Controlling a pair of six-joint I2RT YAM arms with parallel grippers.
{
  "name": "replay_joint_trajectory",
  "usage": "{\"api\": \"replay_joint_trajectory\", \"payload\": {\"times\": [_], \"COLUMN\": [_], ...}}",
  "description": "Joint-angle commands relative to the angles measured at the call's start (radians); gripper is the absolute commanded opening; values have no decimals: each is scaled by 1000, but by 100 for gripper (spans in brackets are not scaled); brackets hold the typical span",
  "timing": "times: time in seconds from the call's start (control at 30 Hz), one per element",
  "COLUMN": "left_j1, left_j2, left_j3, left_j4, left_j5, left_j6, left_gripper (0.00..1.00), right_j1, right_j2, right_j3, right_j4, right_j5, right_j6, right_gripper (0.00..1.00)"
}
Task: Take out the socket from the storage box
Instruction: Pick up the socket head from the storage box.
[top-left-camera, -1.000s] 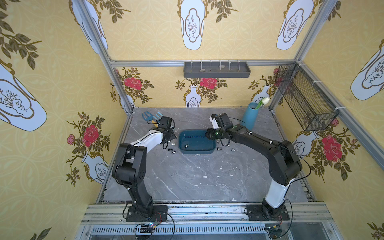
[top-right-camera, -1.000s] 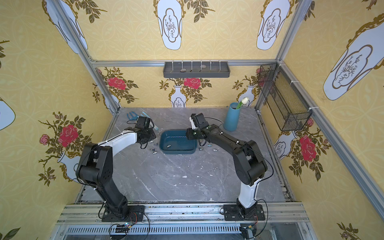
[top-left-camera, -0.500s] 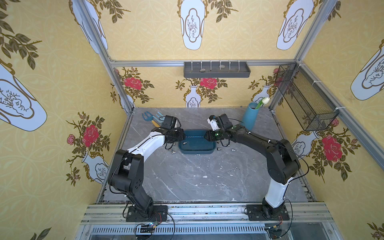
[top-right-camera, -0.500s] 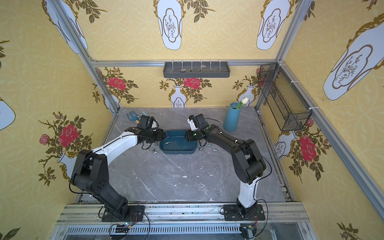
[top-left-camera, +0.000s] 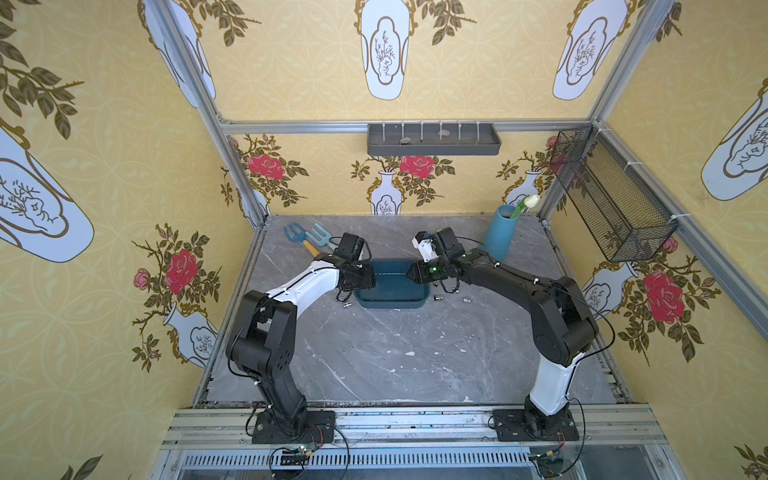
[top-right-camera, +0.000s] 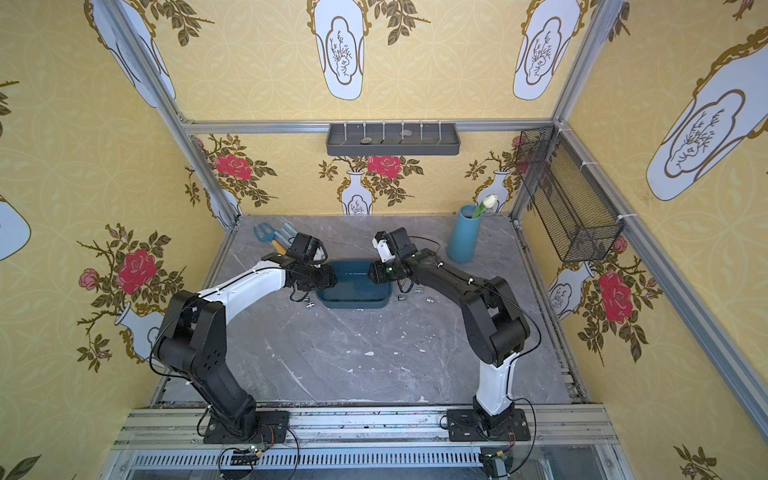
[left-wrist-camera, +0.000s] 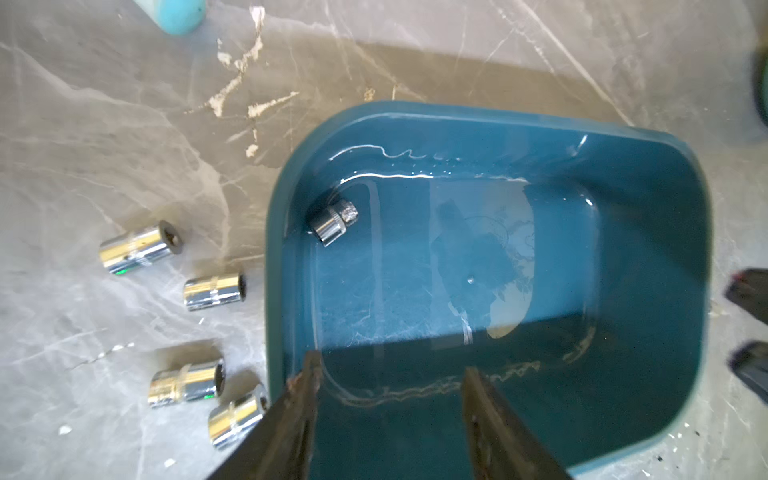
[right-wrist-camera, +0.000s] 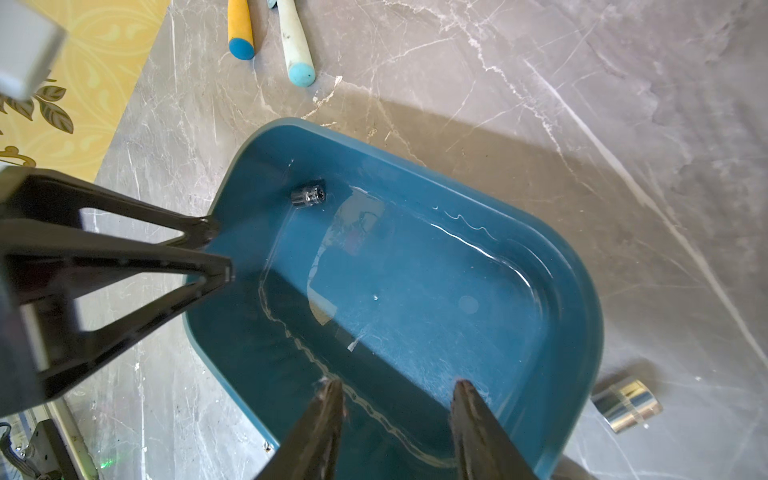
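The storage box (top-left-camera: 392, 291) is a shallow teal tub in the middle of the table, seen in both top views. One small chrome socket (left-wrist-camera: 332, 222) lies on its side in the box's far-left corner, also seen as the socket (right-wrist-camera: 308, 195) in the right wrist view. My left gripper (left-wrist-camera: 390, 365) hovers open over the box's left end with nothing between its fingers, a short way from the socket. Open and empty too, my right gripper (right-wrist-camera: 397, 384) hangs over the right end. In a top view the left arm hides the socket.
Several chrome sockets (left-wrist-camera: 214, 291) lie on the table left of the box, and others (top-left-camera: 438, 297) lie to its right. Two garden forks (top-left-camera: 307, 239) lie at the far left. A blue vase (top-left-camera: 500, 232) stands far right. A grey wall tray (top-left-camera: 434, 141) and a mesh basket (top-left-camera: 611, 199) hang above.
My left gripper has moved right, from the table beside the box to over the box's left end, and its jaws have opened wider. The right gripper has barely moved.
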Motion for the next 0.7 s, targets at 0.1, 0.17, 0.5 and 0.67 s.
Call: {"api": "replay_joint_trajectory", "payload": {"times": [0.1, 0.17, 0.5, 0.67], "left_j1": [3, 5, -60, -98], "left_j2": [-47, -43, 31, 131], "left_j3": [9, 13, 84, 177], "left_j4": [-52, -67, -55, -89], "left_j5": [-96, -123, -113, -162], "left_j6": [6, 5, -44, -66], "left_gripper": [62, 62, 53, 54], "right_j1": [0, 0, 8, 1], "right_j2": [17, 24, 45, 30], "right_j3": [4, 2, 8, -11], "right_j4": [33, 48, 74, 72], "right_j5": [-11, -14, -11, 22], "right_j6": [-8, -10, 17, 27], "right_gripper": [48, 48, 47, 47]}}
